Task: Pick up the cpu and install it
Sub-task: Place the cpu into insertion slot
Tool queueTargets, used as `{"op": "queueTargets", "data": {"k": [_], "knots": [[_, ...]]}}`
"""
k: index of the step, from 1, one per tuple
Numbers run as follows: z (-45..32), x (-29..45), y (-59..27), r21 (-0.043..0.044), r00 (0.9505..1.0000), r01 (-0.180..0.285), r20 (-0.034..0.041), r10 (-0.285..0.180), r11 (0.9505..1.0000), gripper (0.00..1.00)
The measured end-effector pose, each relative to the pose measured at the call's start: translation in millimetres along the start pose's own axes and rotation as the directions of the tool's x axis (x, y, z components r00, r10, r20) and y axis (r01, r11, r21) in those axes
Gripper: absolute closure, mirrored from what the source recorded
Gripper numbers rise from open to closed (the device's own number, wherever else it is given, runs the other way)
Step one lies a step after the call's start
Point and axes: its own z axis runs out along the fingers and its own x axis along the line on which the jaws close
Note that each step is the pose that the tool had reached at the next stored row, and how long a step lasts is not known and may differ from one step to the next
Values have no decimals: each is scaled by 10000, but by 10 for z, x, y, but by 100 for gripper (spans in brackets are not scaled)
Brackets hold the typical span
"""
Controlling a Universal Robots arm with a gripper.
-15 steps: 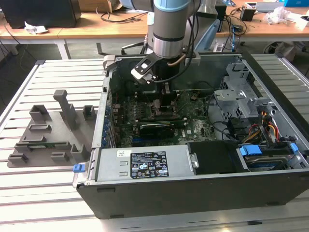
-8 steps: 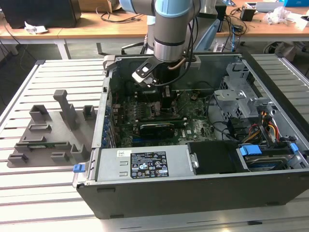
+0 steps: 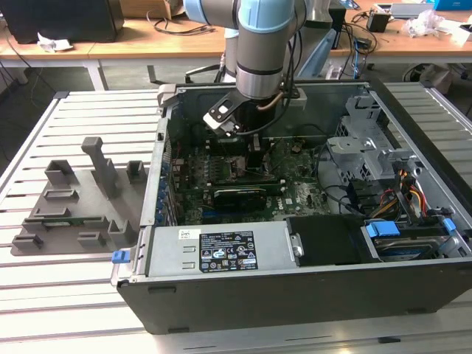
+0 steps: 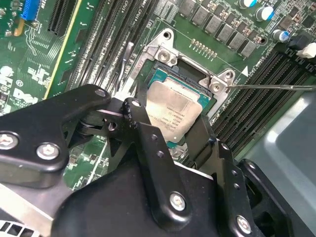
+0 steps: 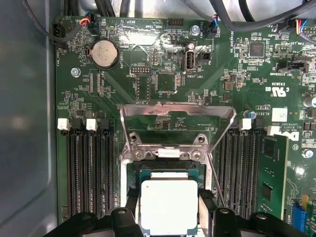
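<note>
Right now the claw (image 5: 169, 197) is closed on the cpu (image 5: 169, 207). One black finger (image 5: 132, 208) is pressed on each side of the chip. In both wrist views the cpu is flat, with its shiny grey top facing up. It is right at the square socket (image 4: 197, 74) on the green board (image 5: 163, 84). I cannot tell if it sits all the way down in it. The metal lid (image 5: 177, 109) of the socket is flipped up and open, just beside the chip. Long black memory slots (image 5: 89, 168) run on both sides of the socket. A round silver battery (image 5: 104, 53) sits further off on the board.

In the exterior view the robot arm (image 3: 262, 44) reaches down into the open computer case (image 3: 295, 295). The case lies on the slatted counter (image 3: 74, 302). A long black card (image 3: 240, 196) is plugged into the board near the claw. A grey holder tray (image 3: 74, 199) with upright blocks lies on the counter to the exterior view's left of the case.
</note>
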Motion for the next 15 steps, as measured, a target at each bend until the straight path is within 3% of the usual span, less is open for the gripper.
{"op": "queueTargets", "data": {"k": [15], "knots": [[56, 11, 3, 2, 10000, -35, -5, 35, 10000, 45]]}}
